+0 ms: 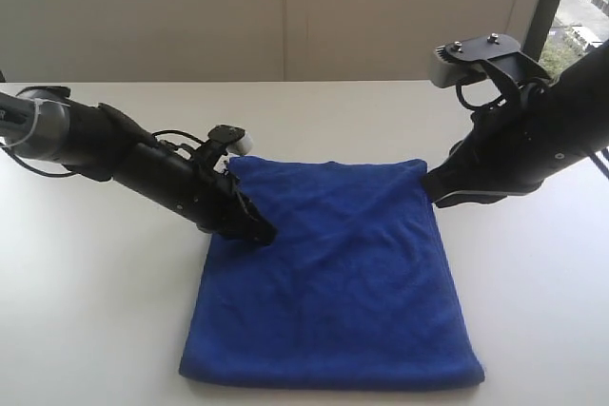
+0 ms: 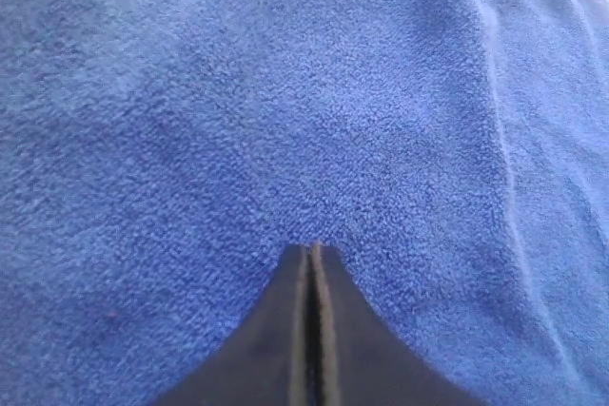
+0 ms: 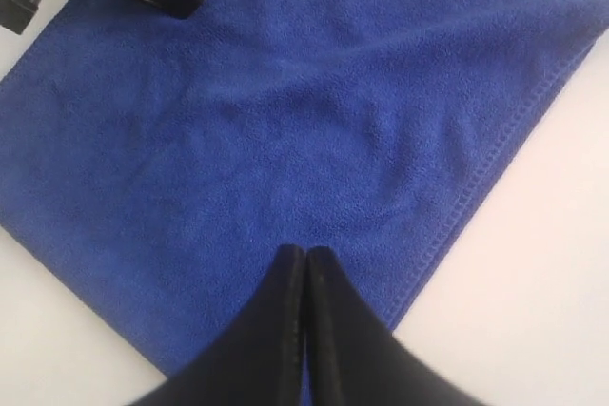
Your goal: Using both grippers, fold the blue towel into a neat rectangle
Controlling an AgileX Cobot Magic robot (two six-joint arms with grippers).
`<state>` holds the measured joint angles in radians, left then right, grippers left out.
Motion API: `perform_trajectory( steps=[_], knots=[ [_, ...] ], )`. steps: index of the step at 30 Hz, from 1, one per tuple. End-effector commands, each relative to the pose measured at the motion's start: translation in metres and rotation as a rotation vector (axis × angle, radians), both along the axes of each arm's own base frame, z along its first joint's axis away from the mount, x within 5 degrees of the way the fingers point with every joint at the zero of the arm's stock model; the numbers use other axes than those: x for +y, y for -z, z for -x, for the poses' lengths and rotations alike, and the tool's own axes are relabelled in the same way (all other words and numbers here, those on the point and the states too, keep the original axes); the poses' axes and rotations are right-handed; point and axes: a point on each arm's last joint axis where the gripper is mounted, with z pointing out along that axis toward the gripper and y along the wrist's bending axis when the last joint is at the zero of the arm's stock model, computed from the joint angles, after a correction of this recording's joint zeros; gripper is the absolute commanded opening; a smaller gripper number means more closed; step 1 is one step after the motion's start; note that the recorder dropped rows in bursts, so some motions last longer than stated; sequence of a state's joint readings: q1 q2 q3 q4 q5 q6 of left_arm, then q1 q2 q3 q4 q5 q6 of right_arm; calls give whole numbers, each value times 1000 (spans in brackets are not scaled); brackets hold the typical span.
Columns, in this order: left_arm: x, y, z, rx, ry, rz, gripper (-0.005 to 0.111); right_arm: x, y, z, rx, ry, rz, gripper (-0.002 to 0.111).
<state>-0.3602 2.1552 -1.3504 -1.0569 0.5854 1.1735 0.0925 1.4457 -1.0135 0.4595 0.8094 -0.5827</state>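
Blue towel point(image 1: 333, 282) lies mostly flat on the white table point(image 1: 95, 330), filling the exterior view from the centre down to 6 o'clock, and it's a fairly tidy four-sided shape with soft ripples across the top. Its longer run goes 12 to 6, only a little longer than it is wide, and that rounded edge at 6 o'clock looks to me like a fold, so I'd judge it is already doubled at least once. Left gripper point(image 1: 262, 233) is down on the cloth just inside the towel's 9 o'clock edge, up toward 10. Its wrist view shows the left gripper point(image 2: 312, 249) with jaws nearly closed and plush caught between them, cloth all around the tip. Right gripper point(image 1: 430, 187) sits at the towel's 2 o'clock corner, and its own camera shows the right gripper point(image 3: 304, 252) pinched closed too, holding up the cloth just inside the stitched hem. So here's the geometry that matters: the bulk of the towel lies toward 4 o'clock from the left tip and toward 7 o'clock from the right one. Both tips are at the far half, the left a touch nearer the 6 o'clock edge. Any next fold, I reckon, calls for both sets of jaws to part first.
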Motion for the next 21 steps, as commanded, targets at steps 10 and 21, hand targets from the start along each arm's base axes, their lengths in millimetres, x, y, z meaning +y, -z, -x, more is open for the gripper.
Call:
perform_trajectory(
  steps=[10,21],
  knots=[
    [20,19,6,73,-15,-268,0,0,-1,2,-4,16,-19,0],
    [26,-31,4,-71,-41,-297,0,0,-3,-1,-31,36,-34,0]
  ],
)
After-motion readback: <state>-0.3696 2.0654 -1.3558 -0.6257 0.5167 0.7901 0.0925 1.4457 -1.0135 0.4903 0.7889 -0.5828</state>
